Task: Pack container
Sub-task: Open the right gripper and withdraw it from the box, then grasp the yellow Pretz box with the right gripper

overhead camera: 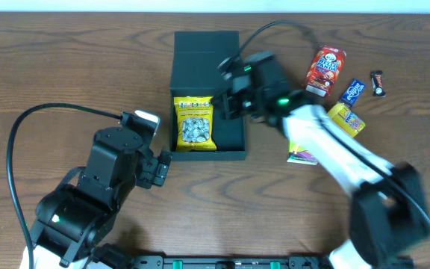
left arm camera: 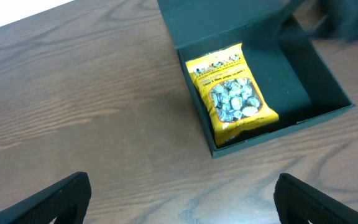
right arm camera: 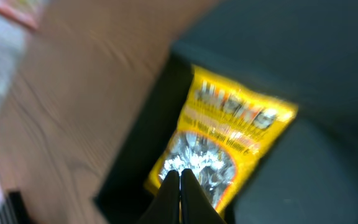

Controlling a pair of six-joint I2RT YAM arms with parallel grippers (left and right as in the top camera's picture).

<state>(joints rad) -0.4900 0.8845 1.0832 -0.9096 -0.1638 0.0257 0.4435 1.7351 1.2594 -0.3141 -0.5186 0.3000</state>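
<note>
The container (overhead camera: pixel 230 134) is a matte black shallow box, open, with its flap lid (overhead camera: pixel 206 41) lying flat at the far side. A yellow snack packet (overhead camera: pixel 194 123) lies flat in its left half. My right gripper (overhead camera: pixel 222 104) hovers over the middle of the box. In the right wrist view its fingers (right arm camera: pixel 179 173) are pressed together with nothing between them, just above the yellow packet (right arm camera: pixel 229 130). My left gripper (overhead camera: pixel 159 168) is open and empty over the table, near the box's front left corner. The left wrist view shows the box (left arm camera: pixel 272 134) and packet (left arm camera: pixel 232 93) ahead of its open fingers (left arm camera: pixel 182 196).
Loose snacks lie right of the box: a red packet (overhead camera: pixel 325 69), a blue packet (overhead camera: pixel 353 92), a small dark bar (overhead camera: pixel 378 82), a yellow packet (overhead camera: pixel 347 118) and a yellow-purple one (overhead camera: pixel 301 155) partly under my right arm. Black cables loop at the left and the back.
</note>
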